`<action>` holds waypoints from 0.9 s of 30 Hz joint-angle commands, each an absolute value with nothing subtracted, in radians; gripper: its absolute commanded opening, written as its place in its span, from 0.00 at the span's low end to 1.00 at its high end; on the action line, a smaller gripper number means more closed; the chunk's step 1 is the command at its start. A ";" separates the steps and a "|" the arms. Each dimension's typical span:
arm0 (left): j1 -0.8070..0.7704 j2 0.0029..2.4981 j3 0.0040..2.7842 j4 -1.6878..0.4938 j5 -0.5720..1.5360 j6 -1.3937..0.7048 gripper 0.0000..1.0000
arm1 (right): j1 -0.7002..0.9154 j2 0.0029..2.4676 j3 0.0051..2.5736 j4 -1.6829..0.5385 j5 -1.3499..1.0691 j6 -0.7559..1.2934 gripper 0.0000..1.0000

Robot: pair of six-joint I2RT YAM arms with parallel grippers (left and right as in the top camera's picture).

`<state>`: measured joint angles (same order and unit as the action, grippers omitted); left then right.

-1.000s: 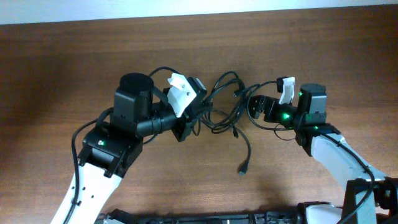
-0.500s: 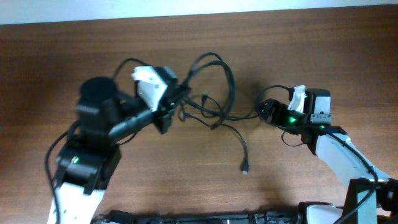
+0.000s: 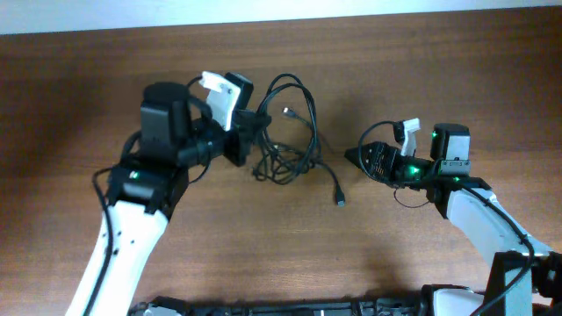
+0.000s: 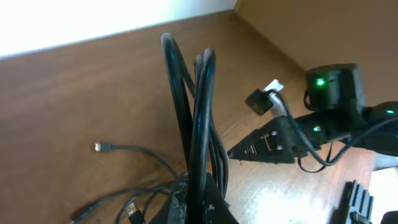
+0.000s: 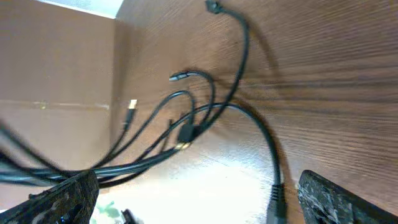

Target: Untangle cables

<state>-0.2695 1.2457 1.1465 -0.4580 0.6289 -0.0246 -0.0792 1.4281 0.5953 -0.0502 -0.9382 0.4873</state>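
Overhead: cables (image 3: 281, 165) on brown wooden table (image 3: 263, 254), pale wall (image 3: 263, 10)

A brown wood-grain table (image 3: 457, 79) spreads beneath and all around the left fingers (image 3: 248, 145) and the right fingers (image 3: 356, 156). Well away from both, a white wall strip (image 3: 263, 13) runs along the table's far edge, and a dark rail (image 3: 290, 308) lies at the near edge. In the left wrist view, a tan panel (image 4: 348, 25) stands beyond the fingers, up to the right.
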 commanded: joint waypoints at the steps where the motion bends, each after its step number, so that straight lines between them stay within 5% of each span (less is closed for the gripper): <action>1: -0.323 1.306 1.160 -0.450 0.640 -0.068 0.00 | -0.080 1.426 0.595 -0.045 -0.993 0.479 0.99; 23: -0.430 1.569 1.160 -0.534 0.488 -0.079 0.02 | -0.080 1.426 0.595 -0.045 -1.040 0.479 0.99; 27: -0.458 1.571 1.160 -0.464 0.621 -0.080 0.05 | -0.080 1.426 0.595 -0.045 -1.039 0.479 0.99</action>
<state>-0.4412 1.5658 1.1473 -0.5095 0.5068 -0.0738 -0.0792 1.4281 0.5953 -0.0483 -1.0229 0.4870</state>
